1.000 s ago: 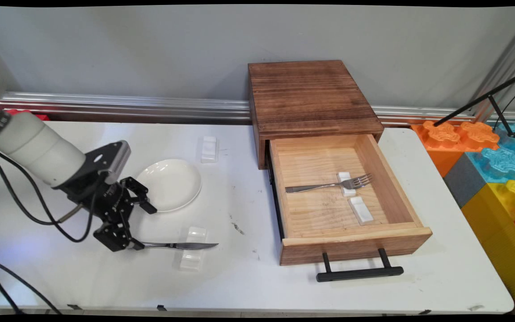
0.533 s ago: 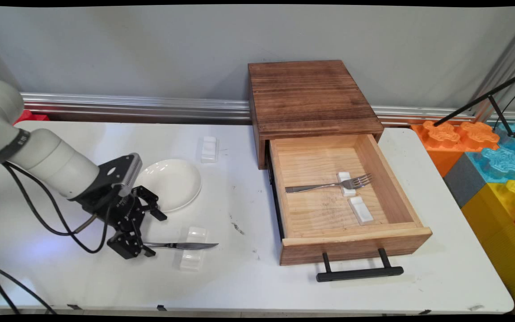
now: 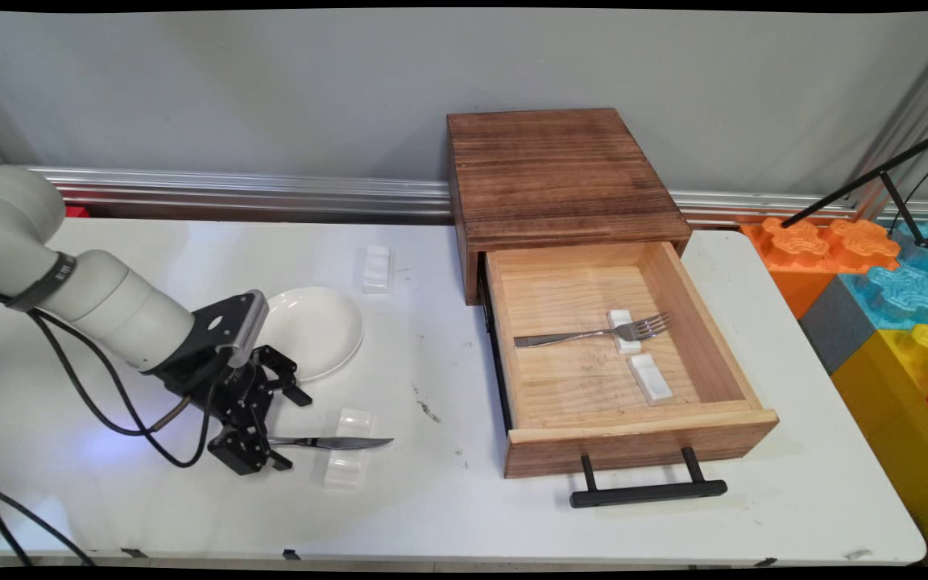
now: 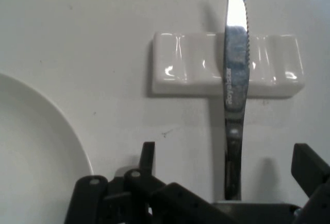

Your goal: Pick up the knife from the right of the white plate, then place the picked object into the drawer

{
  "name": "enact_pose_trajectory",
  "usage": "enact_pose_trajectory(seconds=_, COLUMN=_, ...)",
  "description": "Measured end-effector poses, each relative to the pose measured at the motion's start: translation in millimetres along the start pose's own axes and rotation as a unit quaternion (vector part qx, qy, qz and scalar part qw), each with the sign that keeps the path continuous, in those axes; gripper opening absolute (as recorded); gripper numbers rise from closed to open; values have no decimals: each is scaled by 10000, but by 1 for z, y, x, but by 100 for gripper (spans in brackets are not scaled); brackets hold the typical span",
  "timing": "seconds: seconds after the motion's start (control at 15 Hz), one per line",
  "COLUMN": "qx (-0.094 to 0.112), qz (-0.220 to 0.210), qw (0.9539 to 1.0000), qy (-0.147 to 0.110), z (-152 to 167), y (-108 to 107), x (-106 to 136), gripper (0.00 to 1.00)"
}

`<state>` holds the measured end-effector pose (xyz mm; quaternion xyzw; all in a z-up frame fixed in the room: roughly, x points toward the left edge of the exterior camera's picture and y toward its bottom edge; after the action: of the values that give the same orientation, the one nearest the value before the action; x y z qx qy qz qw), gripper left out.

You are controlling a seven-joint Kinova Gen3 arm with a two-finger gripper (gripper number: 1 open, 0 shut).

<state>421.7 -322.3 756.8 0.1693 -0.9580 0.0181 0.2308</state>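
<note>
A steel knife (image 3: 335, 442) lies with its blade across a white ceramic rest (image 3: 354, 420) near the table's front left. My gripper (image 3: 293, 432) is low over the table at the knife's handle end. It is open, with one finger on each side of the handle. In the hand view the knife (image 4: 234, 95) runs up the middle over the rest (image 4: 185, 67). Its handle lies between the fingers (image 4: 148, 154) of my gripper (image 4: 227, 154), nearer the right one, and neither finger is seen touching it.
A white plate (image 3: 315, 326) sits just behind the gripper, and its rim (image 4: 46, 131) shows in the hand view. Another white rest (image 3: 376, 268) lies further back. A wooden box (image 3: 553, 173) has its drawer (image 3: 641, 439) pulled out, holding a fork (image 3: 593, 333) and two rests. Coloured blocks (image 3: 891, 298) stand off the table's right.
The gripper has moved down toward the knife, so its open fingers now flank the handle. The knife and its rest have not moved.
</note>
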Motion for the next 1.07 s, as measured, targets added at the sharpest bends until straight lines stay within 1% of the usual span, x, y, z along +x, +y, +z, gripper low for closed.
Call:
enact_pose_trajectory(seconds=0.47, qx=0, qz=18, qw=10000, qy=52, z=11, y=-2, x=-1, gripper=100)
enact_pose_trajectory(seconds=0.53, qx=3, qz=28, qw=10000, qy=62, z=12, y=-2, x=-1, gripper=0)
enact_pose_trajectory(seconds=1.07, qx=-68, qz=147, qw=9998, qy=64, z=12, y=0, x=0, gripper=0)
